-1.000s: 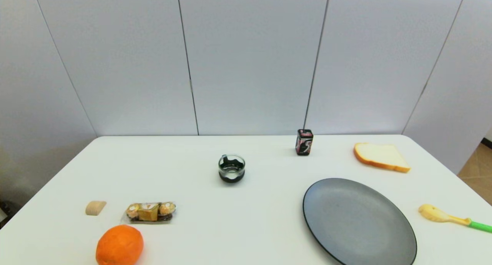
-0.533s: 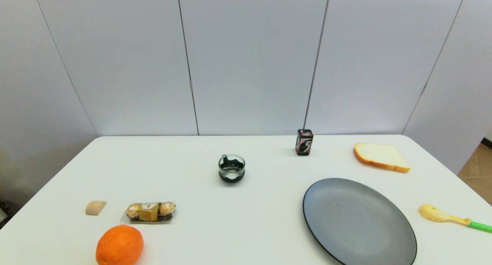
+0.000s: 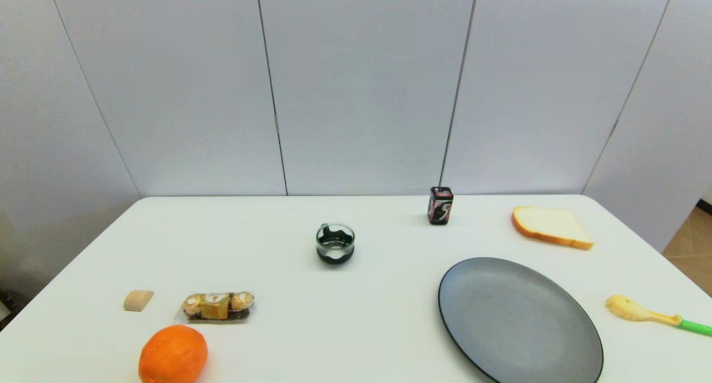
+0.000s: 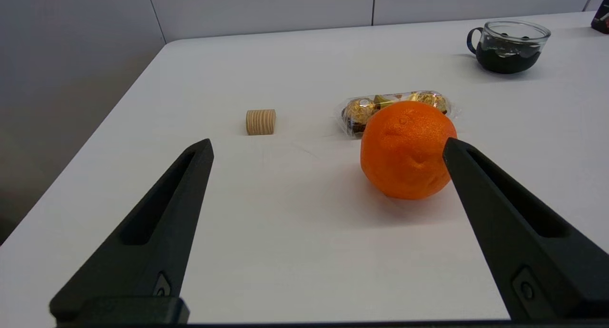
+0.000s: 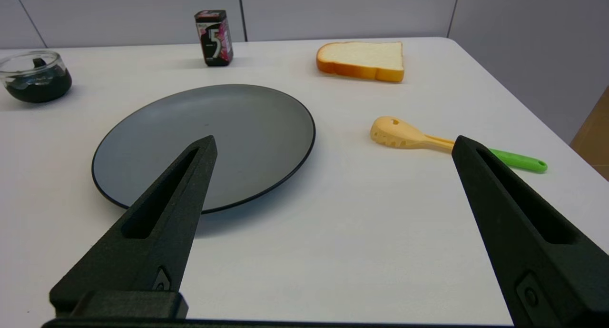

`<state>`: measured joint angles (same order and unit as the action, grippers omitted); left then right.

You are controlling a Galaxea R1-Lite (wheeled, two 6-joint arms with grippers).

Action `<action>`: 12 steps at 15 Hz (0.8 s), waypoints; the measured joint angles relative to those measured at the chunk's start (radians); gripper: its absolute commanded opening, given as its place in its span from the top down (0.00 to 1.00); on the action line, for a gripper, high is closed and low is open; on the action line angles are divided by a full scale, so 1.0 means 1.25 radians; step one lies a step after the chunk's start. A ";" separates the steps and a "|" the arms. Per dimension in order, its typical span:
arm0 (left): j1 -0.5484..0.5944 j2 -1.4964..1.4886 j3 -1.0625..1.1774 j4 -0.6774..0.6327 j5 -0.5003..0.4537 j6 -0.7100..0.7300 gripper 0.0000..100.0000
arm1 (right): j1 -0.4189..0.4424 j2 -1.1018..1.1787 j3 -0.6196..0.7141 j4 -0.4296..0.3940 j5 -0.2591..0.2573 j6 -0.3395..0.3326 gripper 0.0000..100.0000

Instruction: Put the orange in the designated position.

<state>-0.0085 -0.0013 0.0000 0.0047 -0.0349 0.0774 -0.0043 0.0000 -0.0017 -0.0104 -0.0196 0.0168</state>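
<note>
The orange (image 3: 173, 354) rests on the white table (image 3: 356, 327) near its front left, just in front of a chocolate pack. In the left wrist view the orange (image 4: 407, 149) lies a short way ahead of my left gripper (image 4: 327, 144), in front of one fingertip and not between the fingers. That gripper is open and holds nothing. My right gripper (image 5: 334, 140) is open too, low over the table's front right. Neither arm shows in the head view. No mark on the tabletop shows the designated position.
A clear pack of gold-wrapped chocolates (image 3: 217, 306) and a small wooden block (image 3: 138, 301) lie behind the orange. A glass cup (image 3: 335, 243) stands mid-table, a gum box (image 3: 440, 205) and a bread slice (image 3: 550, 226) farther back. A dark grey plate (image 3: 520, 320) and a green-handled spoon (image 3: 651, 314) lie right.
</note>
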 measured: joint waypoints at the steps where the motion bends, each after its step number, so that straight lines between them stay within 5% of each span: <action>1: 0.000 0.000 0.000 0.000 0.000 0.000 0.00 | 0.000 0.000 0.000 0.000 0.000 0.000 0.00; 12: 0.000 0.000 0.000 0.000 0.000 0.000 0.00 | 0.000 0.000 0.000 0.000 0.000 0.000 0.00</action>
<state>-0.0085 -0.0013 0.0000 0.0043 -0.0351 0.0779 -0.0047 0.0000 -0.0017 -0.0100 -0.0196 0.0164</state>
